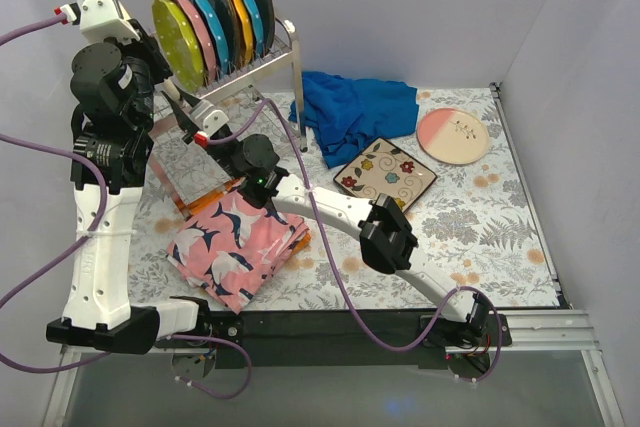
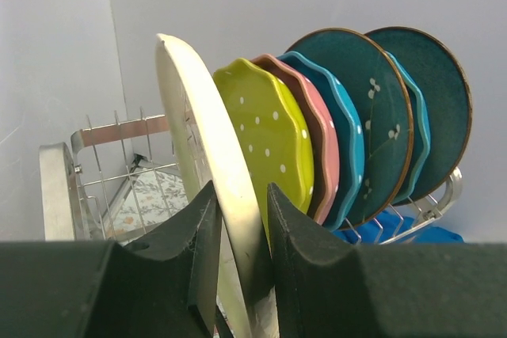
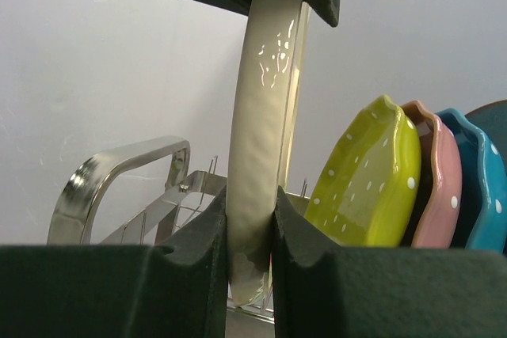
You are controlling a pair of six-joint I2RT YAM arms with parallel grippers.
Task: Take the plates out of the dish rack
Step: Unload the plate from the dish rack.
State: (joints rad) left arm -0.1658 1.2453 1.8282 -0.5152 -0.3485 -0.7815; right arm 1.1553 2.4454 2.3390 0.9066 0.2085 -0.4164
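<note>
Cream plate (image 2: 207, 140) stands on edge in dish rack (image 3: 103, 172), clamped btwn left gripper (image 2: 240, 207) fingers at its top rim & right gripper (image 3: 249, 215) fingers lower down. Just right of both grippers: yellow-green plate (image 3: 368, 180), then pink plate (image 3: 436, 187).

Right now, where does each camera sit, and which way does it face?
Top external: fixed above and behind, looking down on the flower-patterned table and silver wire dish rack; left arm and right arm show.
Left wrist: on the left wrist, facing the cream glazed plate clamped in the left gripper.
Right wrist: low, looking upward; right gripper shut on that plate's lower edge.
Shared: both wrist views show that plate and the yellow-green dotted plate.
</note>
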